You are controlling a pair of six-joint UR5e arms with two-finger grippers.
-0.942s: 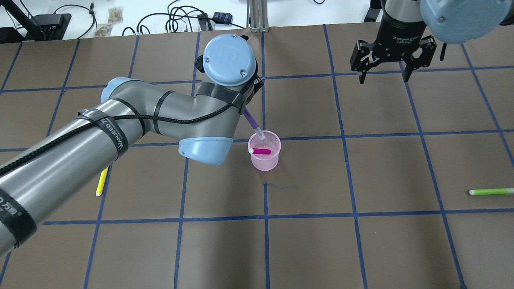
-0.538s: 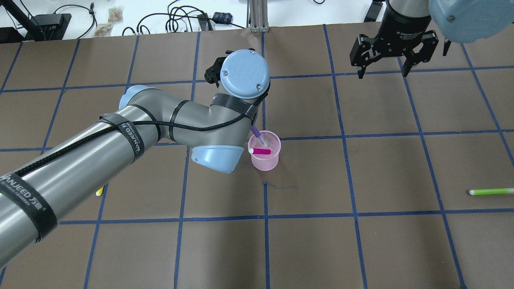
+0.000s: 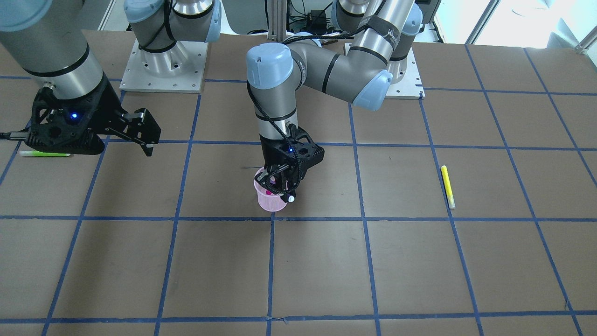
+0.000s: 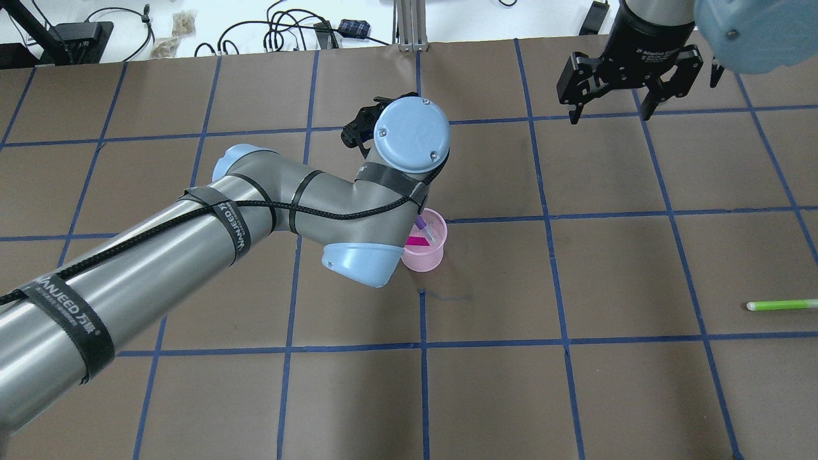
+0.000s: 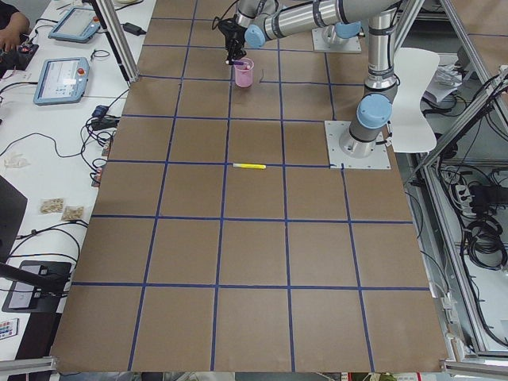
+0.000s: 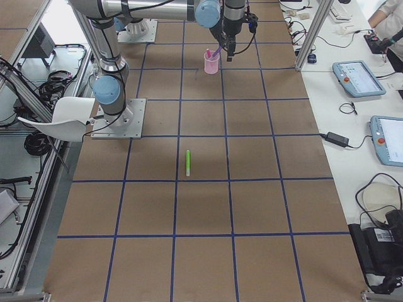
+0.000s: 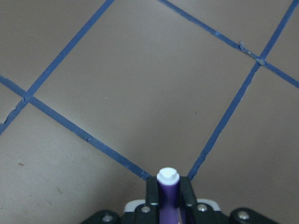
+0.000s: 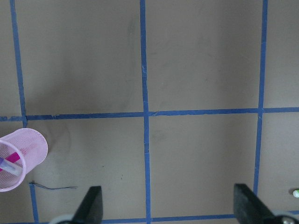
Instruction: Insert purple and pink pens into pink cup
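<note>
The pink mesh cup (image 4: 427, 255) stands near the table's middle. It also shows in the front view (image 3: 269, 202) and the right wrist view (image 8: 29, 148). The pink pen (image 4: 418, 241) leans inside it, its white end at the rim. My left gripper (image 3: 279, 185) is right above the cup, shut on the purple pen (image 7: 167, 196). The purple pen's lower end (image 4: 422, 223) is inside the cup. In the overhead view my wrist hides the left gripper. My right gripper (image 4: 610, 114) is open and empty, far to the back right of the cup.
A yellow pen (image 3: 447, 186) lies on the table on my left side. A green pen (image 4: 781, 305) lies near the right edge. Cables and boxes sit beyond the table's far edge. The brown mat carries blue tape grid lines.
My left wrist has moved down over the cup, and the purple pen has gone further into it. The right gripper has risen slightly.
</note>
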